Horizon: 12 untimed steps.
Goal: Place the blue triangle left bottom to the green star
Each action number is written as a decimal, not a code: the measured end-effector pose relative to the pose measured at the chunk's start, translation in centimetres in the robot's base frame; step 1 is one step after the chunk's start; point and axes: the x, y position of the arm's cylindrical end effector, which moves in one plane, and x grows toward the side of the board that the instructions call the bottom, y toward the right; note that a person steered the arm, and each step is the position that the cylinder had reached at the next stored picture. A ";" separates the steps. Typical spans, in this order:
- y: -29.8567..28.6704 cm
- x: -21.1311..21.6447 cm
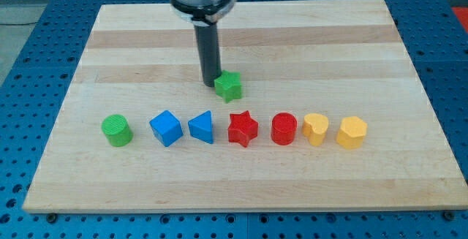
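Altogether eight blocks – two green, two blue, two red, two yellow.

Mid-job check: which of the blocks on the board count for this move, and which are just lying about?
In the job:
blue triangle, in the row
green star, above the row
my tip, just at the star's left side

Lying about:
green cylinder
blue cube
red star
red cylinder
yellow heart
yellow hexagon

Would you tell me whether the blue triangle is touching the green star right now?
No, the blue triangle sits in the row of blocks below, clearly apart from the green star, which lies beside my tip.
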 end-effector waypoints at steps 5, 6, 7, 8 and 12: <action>-20.4 5.7; -22.9 12.3; -17.3 16.1; -9.5 16.2; -0.5 11.8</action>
